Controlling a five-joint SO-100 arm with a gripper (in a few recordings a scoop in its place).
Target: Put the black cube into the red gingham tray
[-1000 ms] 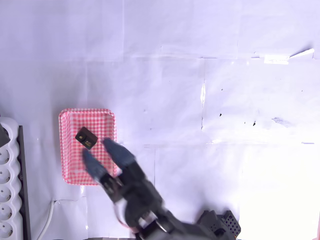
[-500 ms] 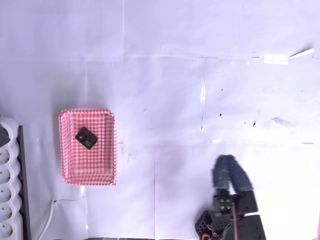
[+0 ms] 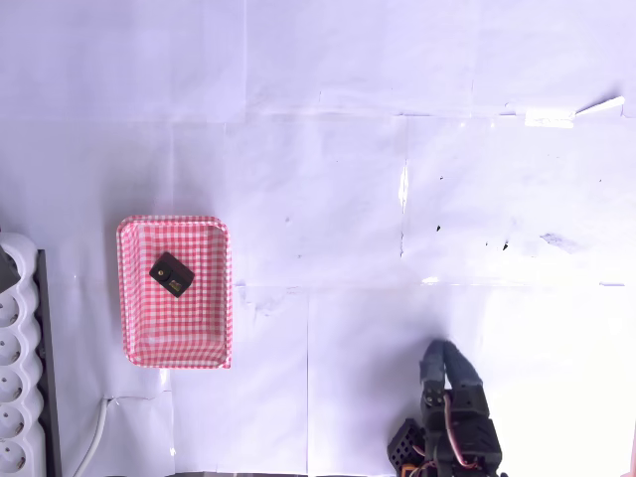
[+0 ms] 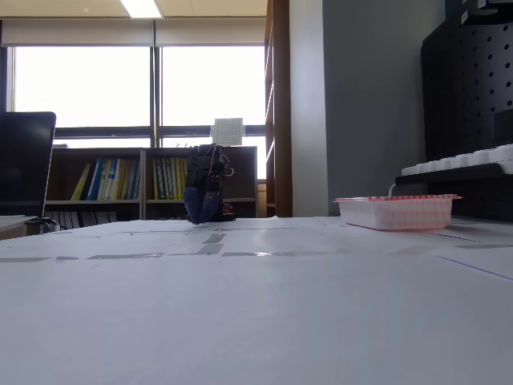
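So the small matte black cube (image 3: pixel 171 274) is sitting inside the shallow red-and-white gingham tray with rounded corners (image 3: pixel 175 355), resting in the upper half of it as the overhead view shows it, turned at an angle to the tray's sides, with a tiny pale mark showing on its top face. The tray is lying on the white paper-covered table (image 3: pixel 348 179) over on the left side, and just to the left of it a white power strip (image 3: pixel 18 378) is running along the picture's edge with a pale cable (image 3: pixel 91 437) curling off near the bottom. The dark two-finger gripper (image 3: pixel 444 355) is way over at the bottom right of the overhead view, well apart from the tray and holding nothing; its bluish fingers (image 3: pixel 458 363) are lying close together, side by side with only a thin gap, pointing up the picture. In the fixed view from low down on the table, the tray (image 4: pixel 396 212) is sitting off to the right with its rim hiding whatever is in it, and the gripper (image 4: pixel 202 210) is hanging down in the distance, tips close to the tabletop (image 4: pixel 240 321), in front of a wooden bookshelf (image 4: pixel 120 188) and bright windows (image 4: pixel 84 84).
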